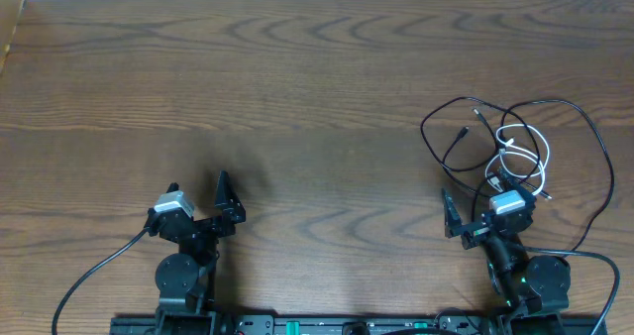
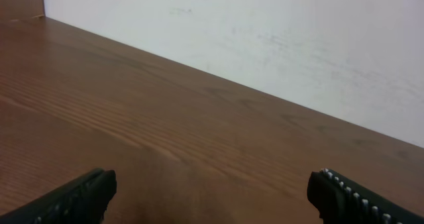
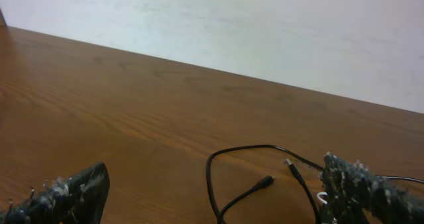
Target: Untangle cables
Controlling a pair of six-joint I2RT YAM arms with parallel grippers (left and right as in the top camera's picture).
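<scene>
A long black cable (image 1: 439,115) lies in loops at the right of the wooden table, tangled with a shorter white cable (image 1: 542,149). Its plug ends (image 1: 462,135) lie inside the loops. My right gripper (image 1: 470,205) is open and empty, just in front of the tangle. In the right wrist view the black cable (image 3: 211,172) and a plug (image 3: 263,182) lie between the open fingers (image 3: 212,194); a bit of white cable (image 3: 320,198) shows by the right finger. My left gripper (image 1: 227,198) is open and empty at the left, far from the cables; its fingers (image 2: 212,194) frame bare wood.
Thick black wires run from the grippers, one at the left (image 1: 91,276) and one at the right (image 1: 599,261). A white wall (image 3: 265,32) borders the far table edge.
</scene>
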